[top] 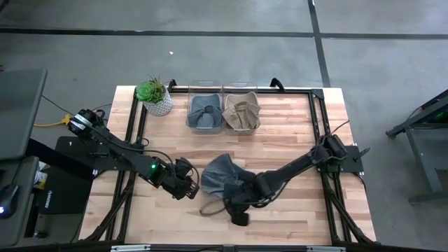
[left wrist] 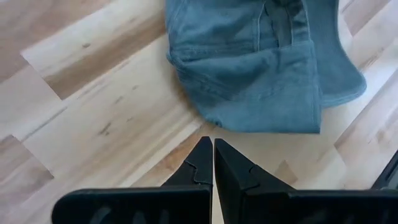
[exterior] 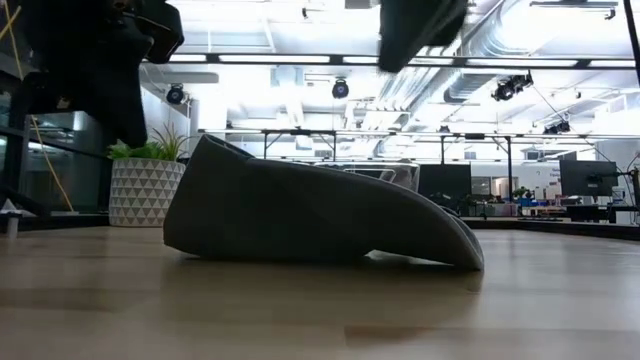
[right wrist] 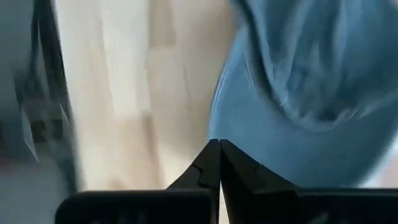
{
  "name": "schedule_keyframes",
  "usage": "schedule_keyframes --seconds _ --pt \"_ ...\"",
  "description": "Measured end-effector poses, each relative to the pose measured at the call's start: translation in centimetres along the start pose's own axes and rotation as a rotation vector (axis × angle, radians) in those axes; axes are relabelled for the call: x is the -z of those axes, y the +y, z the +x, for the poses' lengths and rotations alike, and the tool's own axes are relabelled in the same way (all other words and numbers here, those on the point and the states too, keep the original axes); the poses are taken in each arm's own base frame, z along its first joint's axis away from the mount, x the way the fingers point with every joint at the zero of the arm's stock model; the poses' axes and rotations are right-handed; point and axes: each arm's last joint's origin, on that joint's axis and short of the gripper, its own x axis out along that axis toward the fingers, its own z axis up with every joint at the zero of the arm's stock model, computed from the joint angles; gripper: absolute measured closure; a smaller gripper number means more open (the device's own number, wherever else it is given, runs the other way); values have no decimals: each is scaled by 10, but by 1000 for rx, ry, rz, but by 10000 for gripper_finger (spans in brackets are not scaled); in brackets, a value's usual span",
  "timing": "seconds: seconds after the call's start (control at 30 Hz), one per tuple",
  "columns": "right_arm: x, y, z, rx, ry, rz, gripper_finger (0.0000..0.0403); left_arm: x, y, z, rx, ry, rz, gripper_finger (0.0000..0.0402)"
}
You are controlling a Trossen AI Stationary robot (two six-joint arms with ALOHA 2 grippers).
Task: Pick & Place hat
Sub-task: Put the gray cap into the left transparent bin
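**Hat loose on the counter, both grippers closed and empty**

Now, from left to right: the left gripper (top: 187, 183) sits low over the counter (top: 294, 140), its fingers (left wrist: 198, 163) pressed together with nothing between them. Just beyond its tips lies the hat (top: 222, 175), a grey-blue denim cap slumped on the wood near the front middle of the counter. On the hat's other side, the right gripper (top: 239, 215) hovers with its fingers (right wrist: 211, 163) likewise together and empty, their tips close to the brim, though I cannot tell whether they touch it.

At the back stand a plant (top: 155, 94) and two clear bins (top: 222, 91), one with a grey hat inside, one with a tan one.

The hat looks light and soft: the crown has collapsed into folds and would probably crumple under a pinch, while the brim seems stiffer. The brim edge, or a thick fold at the crown's rim, looks like the surest place to take hold. Either gripper would need to open first.
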Motion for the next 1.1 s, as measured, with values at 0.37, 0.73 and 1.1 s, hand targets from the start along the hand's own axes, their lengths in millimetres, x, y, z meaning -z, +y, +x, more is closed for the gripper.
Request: schedule_keyframes --seconds 0.37,0.73,1.1 --pt "-10 -22 49 59 107 551 403 -1 0 0 1 -24 -5 402" --pt "-14 -27 87 -15 195 594 403 -1 0 0 0 -20 -5 402" --pt "15 -16 111 -42 475 359 403 0 2 0 -19 -17 2 402"
